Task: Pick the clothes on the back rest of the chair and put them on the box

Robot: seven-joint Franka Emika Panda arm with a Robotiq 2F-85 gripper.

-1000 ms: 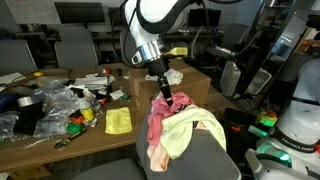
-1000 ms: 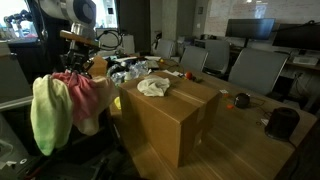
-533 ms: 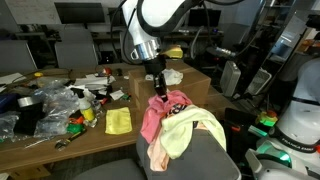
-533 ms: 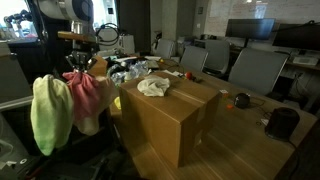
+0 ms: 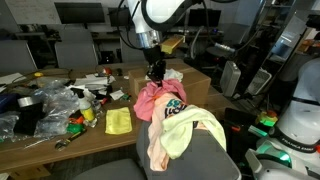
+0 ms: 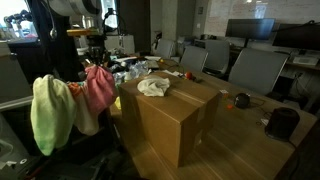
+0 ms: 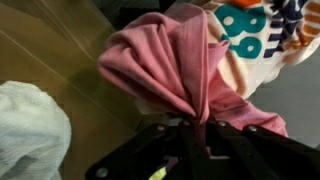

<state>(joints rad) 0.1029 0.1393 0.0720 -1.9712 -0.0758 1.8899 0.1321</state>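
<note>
"Looking closely, the gripper [image 5: 155,72] is pinched shut on a bunched fold of the pink garment [image 5: 152,100], hanging just above the back rest [image 5: 205,160], short of the box [image 6: 165,120]."

"Soft, light stuff. A gathered fold is the right hold, though it may drag its neighbours."

"I count three: that one, a pale yellow garment [image 5: 185,135], a peach garment [image 5: 156,150]. One box, several chairs."

Sitting on one end of the box [image 6: 185,115]: a white cloth [image 6: 153,87]. Leaving the rest of the top bare. Crowding the table [image 5: 95,138] beside it: plastic bags [image 5: 45,105], a yellow cloth [image 5: 118,121].
</note>
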